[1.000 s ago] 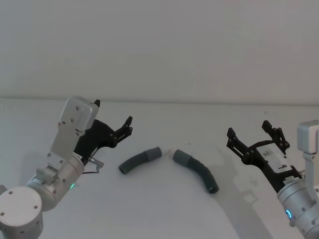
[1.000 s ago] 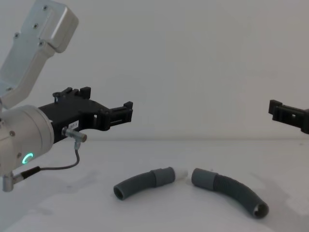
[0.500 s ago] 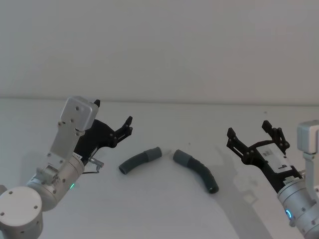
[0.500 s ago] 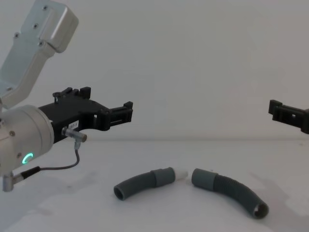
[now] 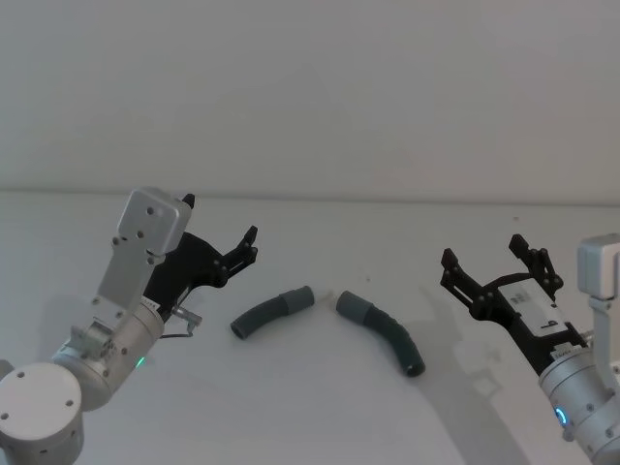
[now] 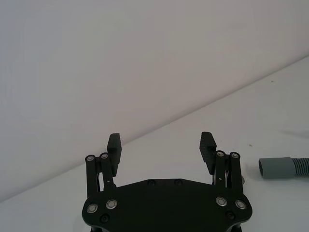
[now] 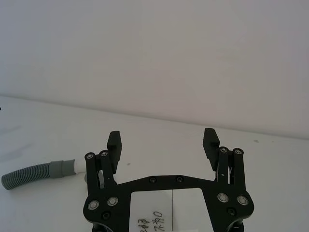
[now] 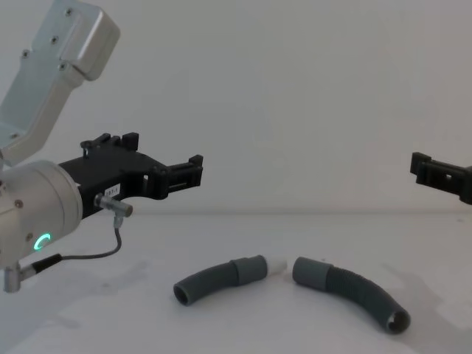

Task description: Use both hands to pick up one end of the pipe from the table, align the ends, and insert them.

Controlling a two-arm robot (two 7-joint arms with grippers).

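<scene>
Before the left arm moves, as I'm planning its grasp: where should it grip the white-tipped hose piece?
Probably the smooth collar behind the white tip, from above, the open left gripper straddling it. The piece lies flat on the table, and that leaves the tip free to insert.

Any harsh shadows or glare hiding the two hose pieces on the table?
Head view: soft, even light; the open right gripper casts a faint shadow on the table, beside the right hose piece, not over it; the open left gripper shades nothing on the left hose piece. Chest view: no glare on the table, white tip plain to see.
</scene>
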